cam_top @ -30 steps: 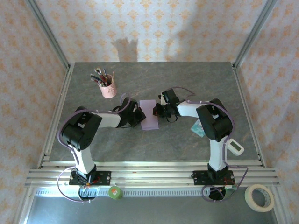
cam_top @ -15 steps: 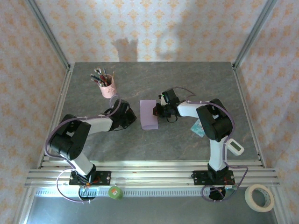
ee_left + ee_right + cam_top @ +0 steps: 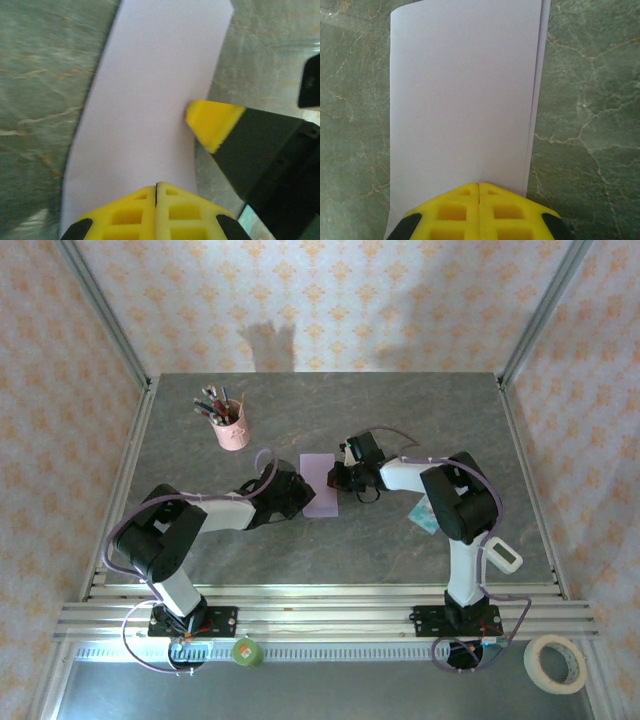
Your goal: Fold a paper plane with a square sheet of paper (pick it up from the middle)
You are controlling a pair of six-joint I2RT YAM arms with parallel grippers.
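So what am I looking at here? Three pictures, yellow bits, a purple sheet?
A left arm and a right arm of a robot, bolted to the near edge of a table. The wide picture looks down from above. The other two come from a camera on each wrist, so the yellow blocks are that arm's own fingers. The left hand and right hand are both shut, tips at opposite sides of the lilac paper, already folded double. Neither grips it. Also there: a pink pen cup and a teal-and-white packet.
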